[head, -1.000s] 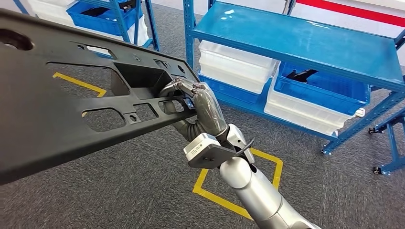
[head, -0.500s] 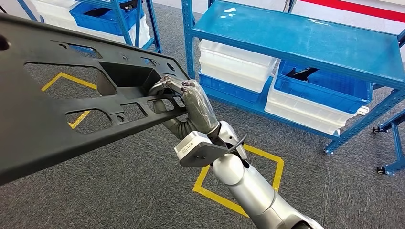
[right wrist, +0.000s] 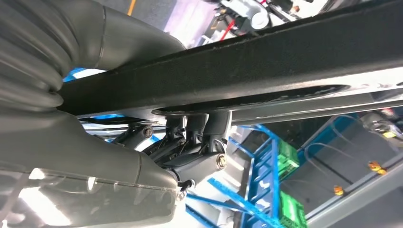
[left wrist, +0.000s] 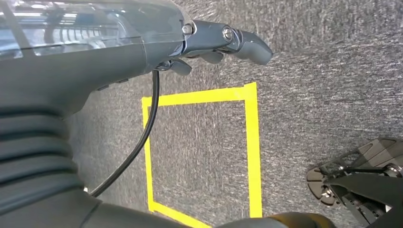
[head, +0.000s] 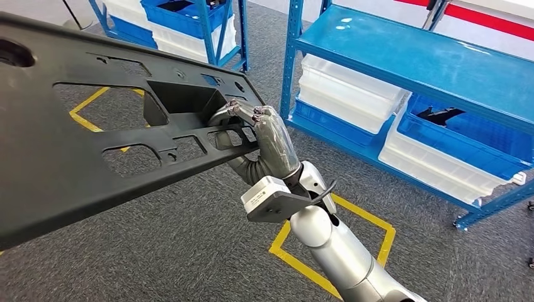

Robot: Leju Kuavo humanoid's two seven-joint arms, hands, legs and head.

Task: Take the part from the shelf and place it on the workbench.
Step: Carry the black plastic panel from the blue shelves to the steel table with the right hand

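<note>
A matt black part [head: 94,132] in a dark grey hand [head: 267,141], blue shelving [head: 415,60] with white and blue bins [head: 434,160], yellow tape [head: 371,220] on grey carpet [head: 189,251].

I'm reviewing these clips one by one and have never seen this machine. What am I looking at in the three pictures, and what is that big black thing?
This is a two-legged humanoid robot with silver arms and many-fingered hands. The wide picture is its own view from its head, looking down. There its right hand grips one end of a large black plastic panel with cut-outs, carried above grey carpet marked with yellow tape. Blue shelving beside it holds white and blue bins. The other two pictures come from cameras at the wrists. The left wrist view looks down at the floor past the left hand, which holds nothing. The right wrist view shows the fingers hooked on the panel's edge.
</note>
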